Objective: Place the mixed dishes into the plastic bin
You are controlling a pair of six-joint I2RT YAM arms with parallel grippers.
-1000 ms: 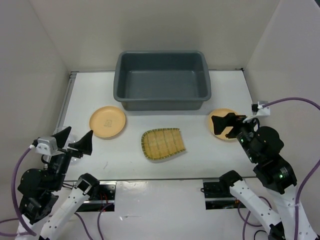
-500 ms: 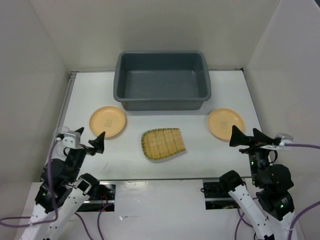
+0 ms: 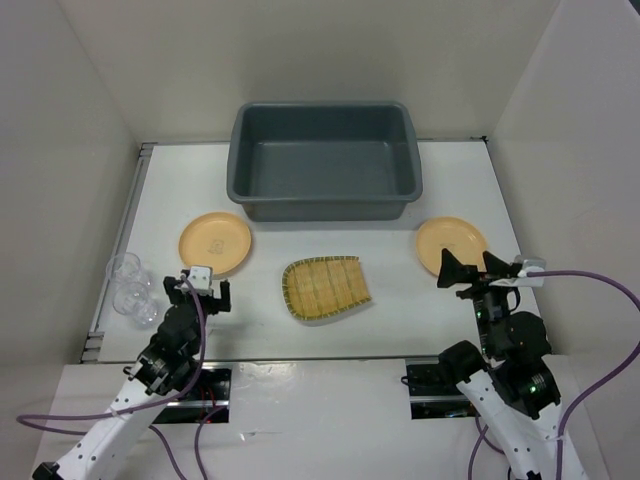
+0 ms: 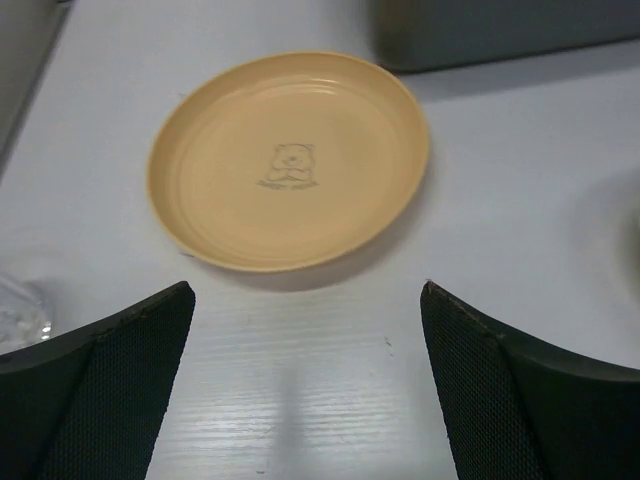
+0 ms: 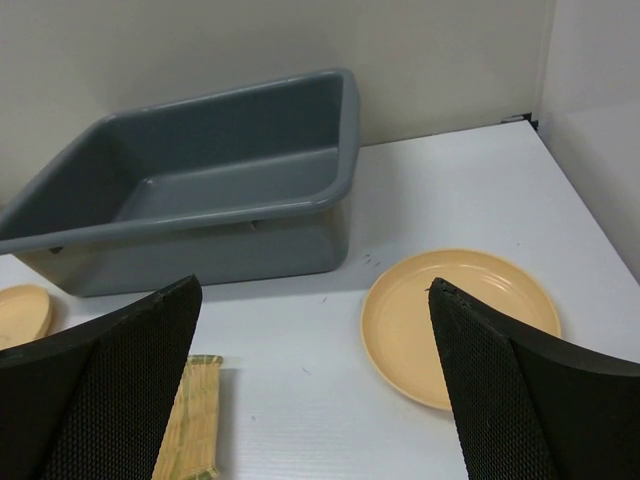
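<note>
Just beyond the spread left pincer (image 4: 305, 292), a plate (image 4: 290, 160).

Your left end effector (image 3: 205, 291) has swung in from the left to face the round orange-yellow left plate (image 3: 215, 243), uncovering two clear plastic cups (image 3: 130, 286); your right end effector (image 3: 467, 268) has backed off the matching right plate (image 3: 451, 243).

Bright, even light falls from above, nearly washing out the white table (image 3: 400, 300). Shadows are soft. In the bluish left wrist view, the plate (image 4: 288, 160) shades toward 5 o'clock, and the bin (image 4: 500, 30) at 1 o'clock is blurred.
</note>
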